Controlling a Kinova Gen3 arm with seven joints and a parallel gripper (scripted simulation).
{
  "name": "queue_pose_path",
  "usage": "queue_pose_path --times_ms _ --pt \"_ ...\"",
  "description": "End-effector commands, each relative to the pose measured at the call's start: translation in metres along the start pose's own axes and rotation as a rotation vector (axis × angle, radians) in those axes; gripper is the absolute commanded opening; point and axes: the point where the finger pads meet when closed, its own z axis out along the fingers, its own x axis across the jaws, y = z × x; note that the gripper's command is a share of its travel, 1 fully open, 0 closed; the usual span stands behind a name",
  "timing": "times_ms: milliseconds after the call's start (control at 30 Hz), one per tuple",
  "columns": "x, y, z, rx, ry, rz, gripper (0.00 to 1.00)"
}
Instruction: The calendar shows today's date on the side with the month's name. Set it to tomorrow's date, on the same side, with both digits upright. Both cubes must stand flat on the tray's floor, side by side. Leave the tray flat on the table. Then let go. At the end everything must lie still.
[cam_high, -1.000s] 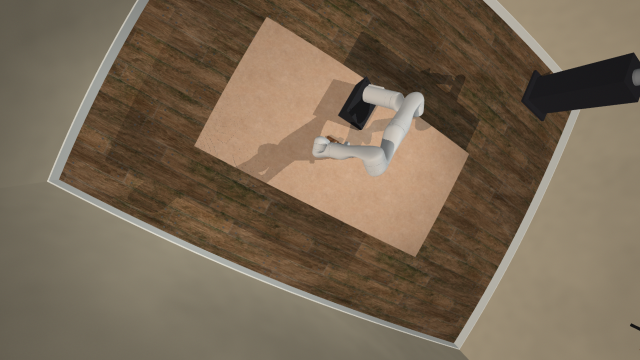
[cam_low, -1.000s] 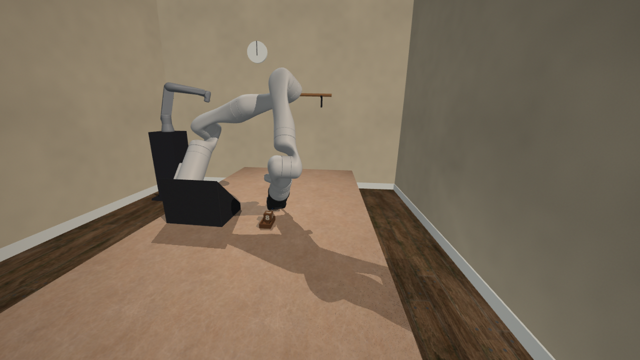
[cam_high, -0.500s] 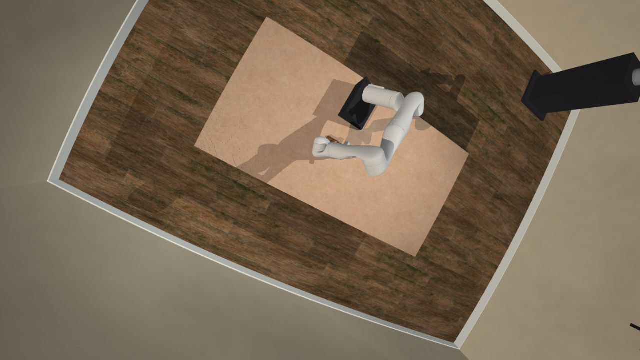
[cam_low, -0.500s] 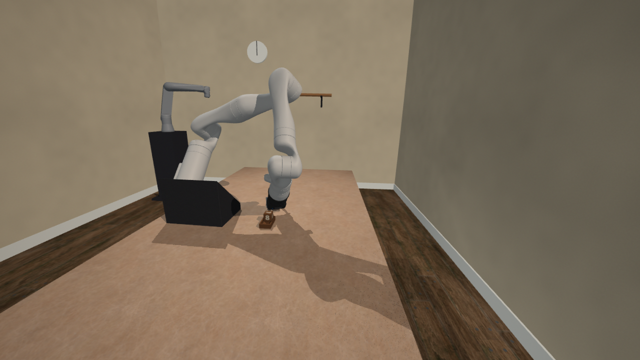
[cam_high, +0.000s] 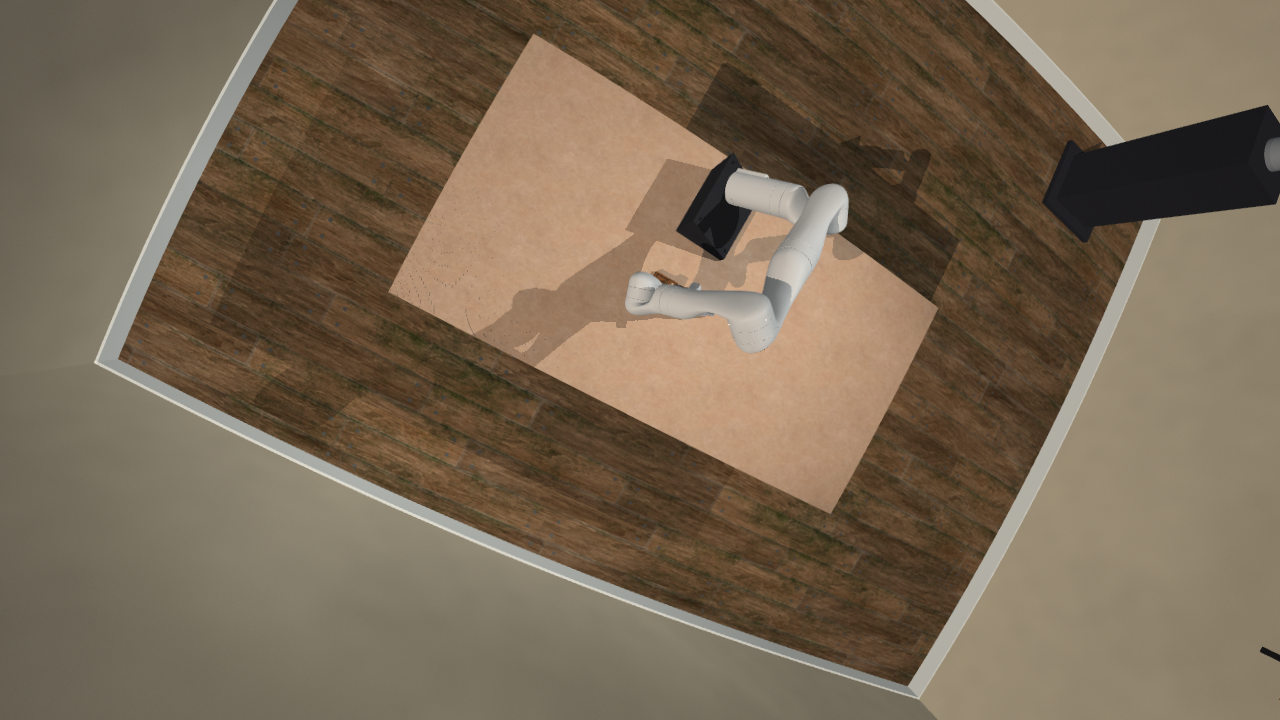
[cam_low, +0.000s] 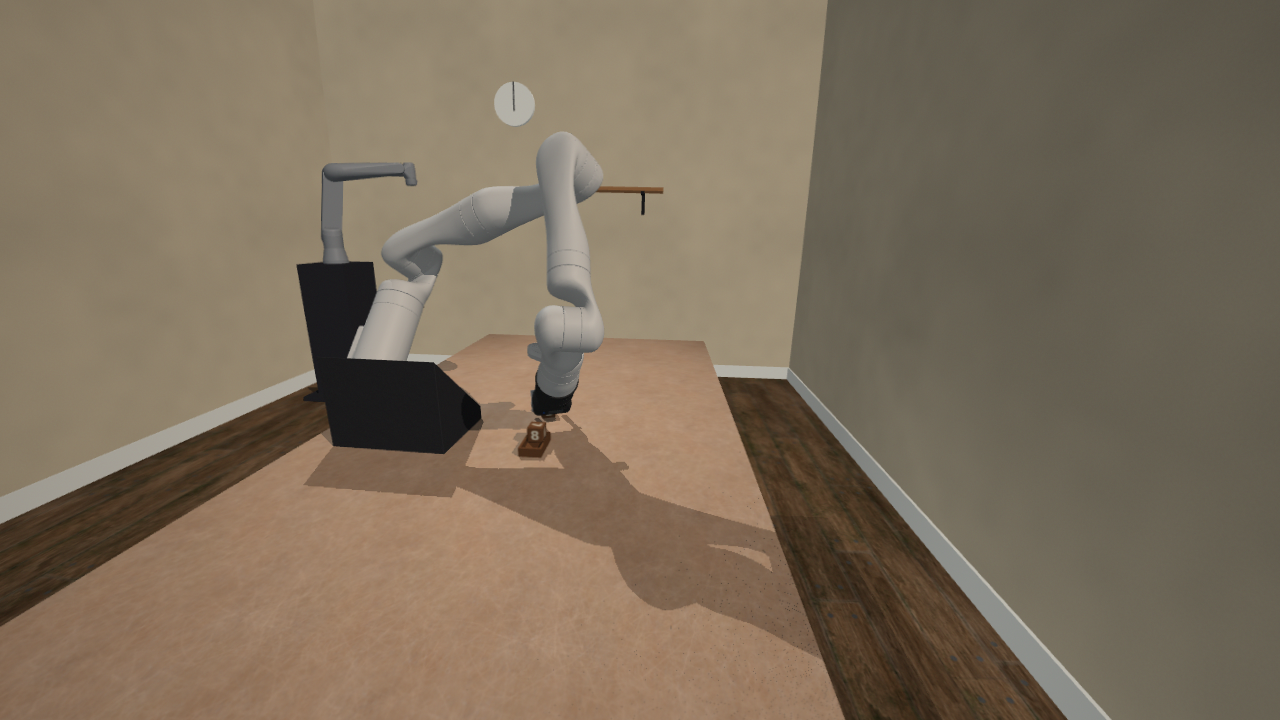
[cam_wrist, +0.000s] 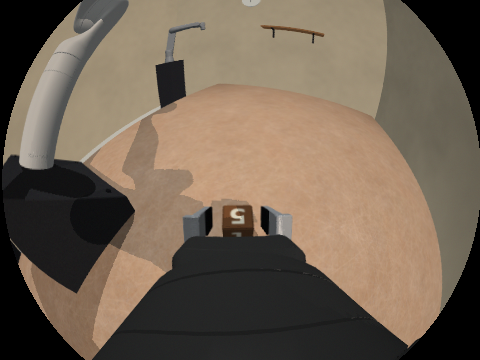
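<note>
A brown cube (cam_wrist: 238, 216) is in the wrist view, with an upside-down white 5 on one face and part of another mark below it, cut off by the gripper body. My gripper (cam_wrist: 236, 216) is open, a finger on each side of this cube with a gap at both sides. In the exterior view, a brown cube (cam_low: 535, 434) showing a white 8 is at the brown tray (cam_low: 533, 452), just below the black gripper body. Whether it is the cube between my fingers, I cannot tell. The top view shows only a sliver of brown (cam_high: 664, 278) beside the arm. The month side is not readable.
The black arm base (cam_high: 716, 210) (cam_low: 393, 407) (cam_wrist: 65, 215) stands close to the tray, on its left in the exterior view. A second, grey arm on a black pedestal (cam_low: 335, 322) (cam_wrist: 171, 82) stands farther back. A wooden rail (cam_low: 631, 189) (cam_wrist: 292, 30) is on the back wall.
</note>
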Motion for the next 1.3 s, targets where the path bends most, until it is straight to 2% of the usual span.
queue_pose_path --times_ms 0,567,967,1067,1200,1267 --pt "0.002 -0.005 -0.007 -0.006 0.004 -0.005 1.0" --pt "0.002 -0.038 -0.04 -0.006 0.004 -0.005 1.0" --pt "0.002 -0.042 -0.043 -0.008 0.004 -0.005 1.0" --pt "0.002 -0.042 -0.043 -0.025 0.004 -0.005 1.0" --pt "0.003 -0.043 -0.042 -0.085 0.003 -0.005 1.0" --pt "0.003 -0.043 -0.042 -0.085 0.003 -0.005 1.0"
